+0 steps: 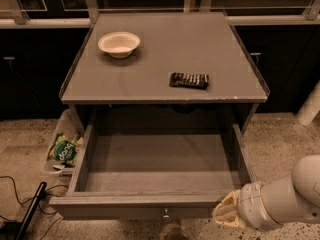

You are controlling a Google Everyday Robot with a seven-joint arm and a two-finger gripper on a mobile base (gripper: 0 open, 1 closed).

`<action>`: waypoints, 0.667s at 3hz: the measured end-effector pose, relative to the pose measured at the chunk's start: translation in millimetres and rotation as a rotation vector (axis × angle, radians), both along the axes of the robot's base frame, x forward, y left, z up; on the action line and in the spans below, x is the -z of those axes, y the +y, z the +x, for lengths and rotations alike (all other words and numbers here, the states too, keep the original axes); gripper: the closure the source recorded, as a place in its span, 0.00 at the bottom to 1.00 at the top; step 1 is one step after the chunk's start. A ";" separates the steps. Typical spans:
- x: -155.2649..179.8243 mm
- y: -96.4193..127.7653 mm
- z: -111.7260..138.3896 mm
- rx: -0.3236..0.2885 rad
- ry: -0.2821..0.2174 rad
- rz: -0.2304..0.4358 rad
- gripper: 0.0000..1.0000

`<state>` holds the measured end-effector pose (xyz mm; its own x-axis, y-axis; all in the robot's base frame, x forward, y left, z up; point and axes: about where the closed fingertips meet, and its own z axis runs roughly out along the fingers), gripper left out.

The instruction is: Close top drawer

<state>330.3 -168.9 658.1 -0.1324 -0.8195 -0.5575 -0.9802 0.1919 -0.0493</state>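
The top drawer (160, 161) is a wide, shallow grey box pulled far out of the grey cabinet (165, 59). It is empty inside. Its flat front (125, 211) runs along the bottom of the view, with a small round metal knob (165, 214) at centre. My gripper (227, 215) is at the lower right, at the right end of the drawer front, on a white arm (290, 196) that comes in from the right edge.
A white bowl (119, 44) and a dark snack bar (189, 80) lie on the cabinet top. A clear bin (64, 146) with green packets stands on the floor to the left. Black cables (20, 204) lie at lower left. Dark cabinets line the back.
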 end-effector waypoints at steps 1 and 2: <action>0.9 -0.2 3.0 -0.003 -0.007 -0.008 0.11; 1.1 -1.8 16.7 0.001 -0.027 -0.007 0.00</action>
<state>347.0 -170.7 657.0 -0.1187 -0.8230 -0.5554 -0.9782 0.1930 -0.0770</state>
